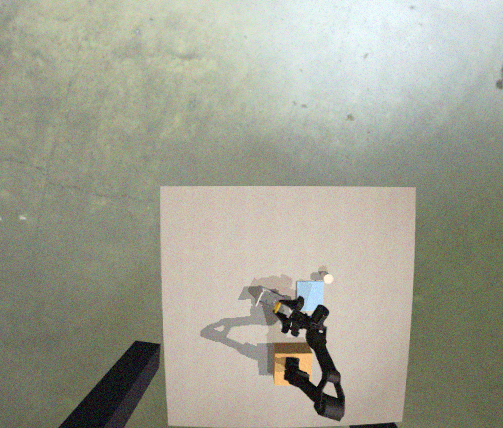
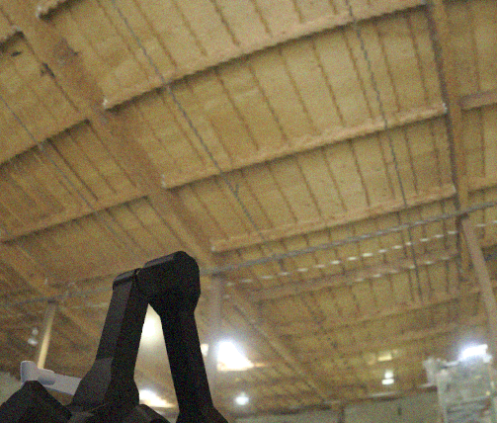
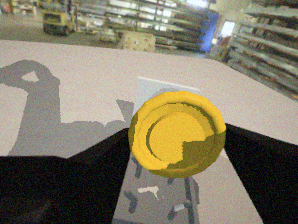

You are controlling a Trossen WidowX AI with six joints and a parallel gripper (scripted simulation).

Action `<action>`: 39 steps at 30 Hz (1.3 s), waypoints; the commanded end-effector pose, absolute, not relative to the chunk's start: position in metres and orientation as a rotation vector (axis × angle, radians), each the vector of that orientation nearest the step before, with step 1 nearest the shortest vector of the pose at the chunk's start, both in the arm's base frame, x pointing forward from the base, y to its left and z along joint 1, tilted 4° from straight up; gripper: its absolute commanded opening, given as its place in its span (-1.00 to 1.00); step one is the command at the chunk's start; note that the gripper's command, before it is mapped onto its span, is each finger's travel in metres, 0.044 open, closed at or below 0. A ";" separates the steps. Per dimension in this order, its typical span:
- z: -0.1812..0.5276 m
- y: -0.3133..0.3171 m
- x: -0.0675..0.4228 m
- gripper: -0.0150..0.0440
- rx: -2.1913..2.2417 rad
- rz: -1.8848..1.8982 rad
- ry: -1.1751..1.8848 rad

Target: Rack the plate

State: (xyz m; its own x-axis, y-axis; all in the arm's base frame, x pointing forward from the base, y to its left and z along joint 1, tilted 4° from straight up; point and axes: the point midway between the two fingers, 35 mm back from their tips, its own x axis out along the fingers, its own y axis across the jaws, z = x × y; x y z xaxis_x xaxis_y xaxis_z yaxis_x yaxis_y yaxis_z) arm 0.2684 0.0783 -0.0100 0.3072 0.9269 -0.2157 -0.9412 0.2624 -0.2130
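The yellow round plate (image 1: 277,307) (image 3: 177,135) is held between the fingers of my gripper (image 1: 279,309) (image 3: 174,131), its dished face toward the wrist camera. My gripper is shut on it. The grey dish rack (image 1: 260,296) (image 3: 150,209) lies partly in shadow just left of the plate in the top view. In the wrist view the rack shows beyond and below the plate, with several short rails and a pale end wall. The plate is in front of part of the rack there, and looks to be above it. The exterior view shows neither the plate nor clearly the rack.
A light blue square (image 1: 310,294) lies right of the gripper, with a cream round object (image 1: 328,278) near its far corner. An orange-brown block (image 1: 280,372) is under the arm (image 1: 325,357) near the front. The exterior view shows mostly ceiling and the raised arm (image 2: 184,346).
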 end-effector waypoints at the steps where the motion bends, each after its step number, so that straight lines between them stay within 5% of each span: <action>1: -0.018 0.083 0.268 -0.49 -0.322 1.266 0.057; 26: -0.039 0.084 0.265 -0.49 -0.327 1.264 0.047; 39: -0.039 0.084 0.266 0.67 -0.330 1.263 0.044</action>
